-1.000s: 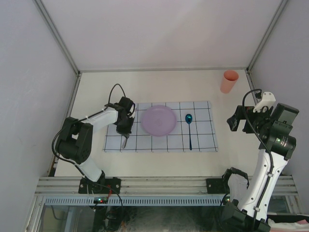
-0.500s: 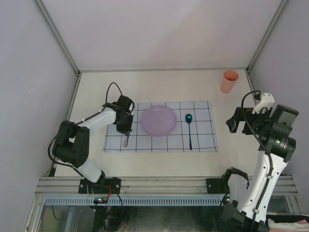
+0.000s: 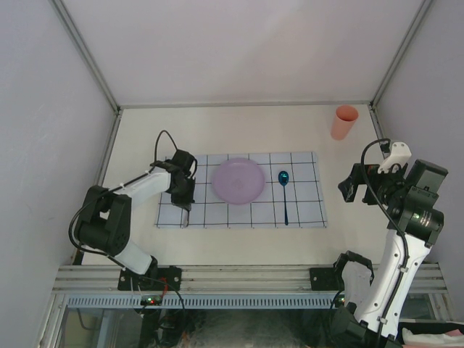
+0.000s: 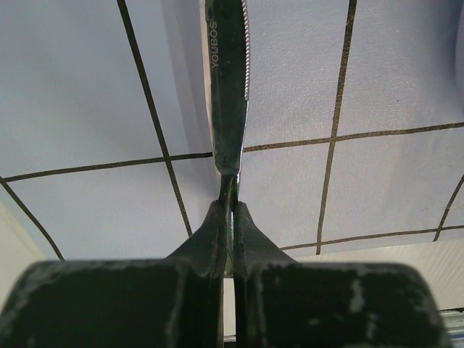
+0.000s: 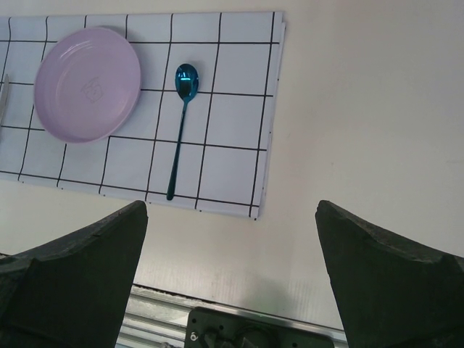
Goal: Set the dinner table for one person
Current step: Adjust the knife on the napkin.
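Note:
My left gripper (image 3: 185, 204) is shut on a steel knife (image 3: 186, 217) and holds it low over the left end of the pale grid-patterned cloth (image 3: 304, 206). In the left wrist view the fingers (image 4: 217, 232) pinch the knife's handle and its serrated blade (image 4: 228, 87) points away over the cloth (image 4: 87, 94). A lilac plate (image 3: 238, 180) sits mid-cloth, with a blue spoon (image 3: 284, 194) to its right. My right gripper (image 3: 348, 185) is open and empty above the off-white dinner table (image 3: 239, 130), right of the cloth. Its view shows the plate (image 5: 87, 83) and the spoon (image 5: 181, 123).
An orange cup (image 3: 344, 122) stands upright at the far right corner of the table. Aluminium rails (image 3: 246, 279) edge the near side, and white walls enclose the other sides. The cloth's right edge (image 5: 272, 116) lies left of the right gripper (image 5: 232, 210).
My left gripper has moved slightly toward the near edge with the knife, its arm folding back. The right arm has barely shifted.

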You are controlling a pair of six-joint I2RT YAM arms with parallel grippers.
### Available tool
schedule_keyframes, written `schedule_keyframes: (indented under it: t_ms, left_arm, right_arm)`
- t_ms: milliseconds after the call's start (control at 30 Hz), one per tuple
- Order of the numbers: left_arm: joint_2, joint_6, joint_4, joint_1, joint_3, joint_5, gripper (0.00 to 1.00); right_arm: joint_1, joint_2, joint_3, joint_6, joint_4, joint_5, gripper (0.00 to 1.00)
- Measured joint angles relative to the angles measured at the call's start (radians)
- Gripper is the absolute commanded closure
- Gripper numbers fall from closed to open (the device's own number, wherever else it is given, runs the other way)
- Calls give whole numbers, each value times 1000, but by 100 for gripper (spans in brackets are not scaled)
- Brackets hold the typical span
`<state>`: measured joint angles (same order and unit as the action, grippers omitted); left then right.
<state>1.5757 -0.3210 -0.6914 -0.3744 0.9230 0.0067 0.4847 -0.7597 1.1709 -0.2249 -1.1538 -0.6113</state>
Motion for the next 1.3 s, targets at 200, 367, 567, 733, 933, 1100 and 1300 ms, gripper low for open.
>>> schedule_keyframes:
  t_ms: [200,367,567,733,933,1100,1300]
  left_arm:
    - [-8,-9,11,13,-2,-1,100]
    - [-5,-10,17,35,-2,0,100]
    - [14,-10,18,40,-2,1,100]
    - [32,-10,23,41,0,5,100]
    - [52,-9,15,42,13,6,100]
    - [60,-10,7,44,21,7,100]
    - [69,-10,-2,47,31,10,100]
  right_arm:
    - [0,7,0,0,-6,0,0]
    - [0,21,0,-2,-16,0,0]
    - [1,25,0,-4,-23,0,0]
    - [6,21,0,-4,-22,0,0]
    - [6,13,0,-5,-22,0,0]
    - [6,11,0,-5,-22,0,0]
    - [6,8,0,-5,-21,0,0]
